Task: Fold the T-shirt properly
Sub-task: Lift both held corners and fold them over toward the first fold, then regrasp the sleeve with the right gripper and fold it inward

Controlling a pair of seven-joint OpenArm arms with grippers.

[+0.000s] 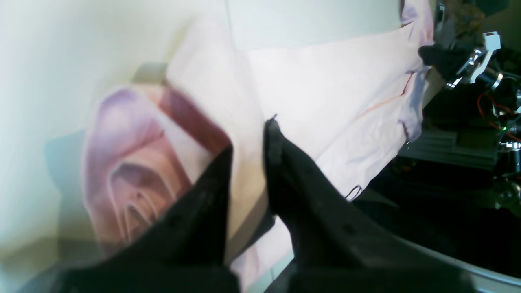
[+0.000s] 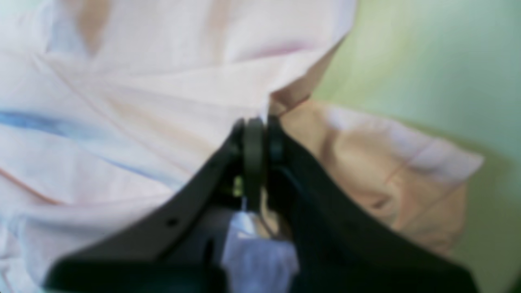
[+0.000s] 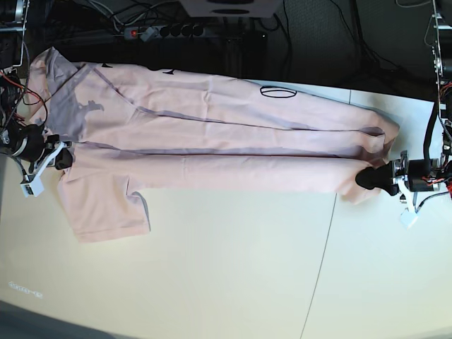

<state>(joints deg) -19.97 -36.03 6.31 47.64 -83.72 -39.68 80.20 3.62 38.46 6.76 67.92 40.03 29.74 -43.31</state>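
Base view: left hand (image 3: 369, 178) and right hand (image 3: 62, 157) both pinching T-shirt (image 3: 212, 141) edge, stretched between.

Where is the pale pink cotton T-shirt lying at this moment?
In the base view the pale pink cotton T-shirt stretches across the far half of the white table, between the right end effector and left end effector.

A big pale cream table (image 3: 233, 282) holds everything. A thin dark seam line runs across its top. A long pale pink T-shirt (image 3: 212, 152) lies stretched out flat on the table, with one short sleeve sticking toward the near side.
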